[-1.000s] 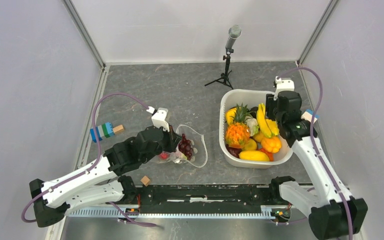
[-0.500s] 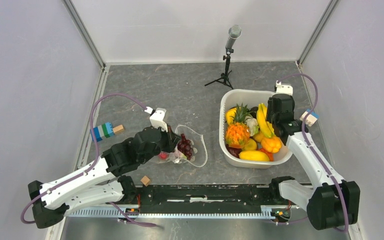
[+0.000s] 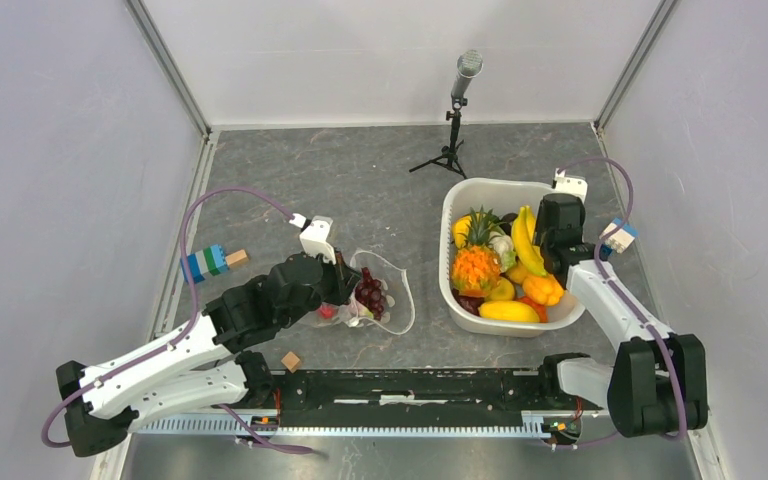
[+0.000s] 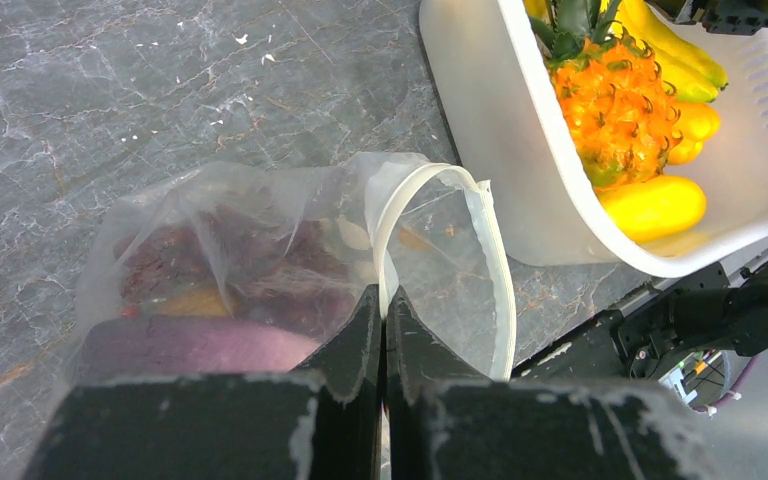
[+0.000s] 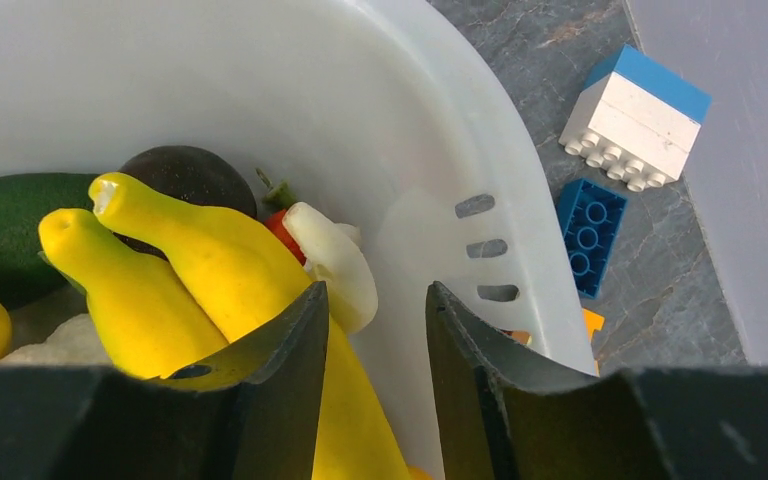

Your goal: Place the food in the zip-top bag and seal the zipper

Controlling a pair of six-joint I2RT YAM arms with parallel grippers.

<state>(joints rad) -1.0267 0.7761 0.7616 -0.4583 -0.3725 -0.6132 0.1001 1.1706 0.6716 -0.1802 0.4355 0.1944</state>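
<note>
The zip-top bag point(image 3: 398, 300) sits on the grey marbled table point(image 3: 360, 180), which spreads beneath both arms. Next in size, the white basket point(image 3: 480, 187) stands well to the right of the left gripper point(image 4: 382, 300) and directly under the right gripper point(image 5: 375, 295), whose fingers point down just inside its right wall. The bag bulges out just ahead of the left gripper's tips, its mouth turned toward the basket. The pineapple point(image 3: 475, 262) stands in the basket well to the left of the right gripper, among yellow and orange pieces. The bananas point(image 5: 210, 270) lie closer, just below and left of its fingers. That gripper's jaws stand parted, with nothing clamped between them. Purple grapes point(image 3: 370, 292) rest inside the bag, just beyond the left gripper's tips. The left gripper is clenched on the zipper point(image 4: 495, 270) — the white strip loops out from between its pressed-together fingers and runs around the bag's mouth. Smallest of all — a white-and-blue block point(image 5: 640, 115) and a blue block point(image 5: 588, 235) lie on the table to the right of the right gripper, outside the basket.
</note>
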